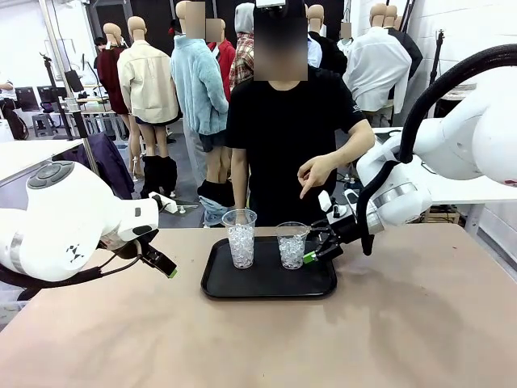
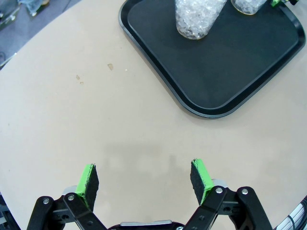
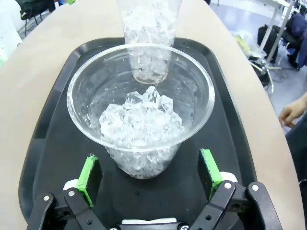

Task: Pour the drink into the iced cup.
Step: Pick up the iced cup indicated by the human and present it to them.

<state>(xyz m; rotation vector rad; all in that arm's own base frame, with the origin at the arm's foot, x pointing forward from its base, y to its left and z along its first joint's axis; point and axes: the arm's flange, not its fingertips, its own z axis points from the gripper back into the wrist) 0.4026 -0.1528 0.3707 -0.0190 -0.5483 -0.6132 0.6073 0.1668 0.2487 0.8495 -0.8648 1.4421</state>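
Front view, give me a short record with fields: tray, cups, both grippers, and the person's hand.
Tray: black, on the table
Cups: left cup and right cup, clear, filled with ice, upright on the tray
Left gripper: open, above bare table beside the tray
Right gripper: open, straddling the right cup
Person's hand: pointing down toward the cups

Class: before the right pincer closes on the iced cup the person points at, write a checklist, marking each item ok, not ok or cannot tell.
1. Right pincer open: ok.
2. Pointed-at cup between its fingers, untouched: ok.
3. That cup upright on the tray: ok.
4. Other cup standing apart: ok.
5. Person's hand clear of the cup: not ok, it points from just above.
6. Left pincer open, away over the table: ok.
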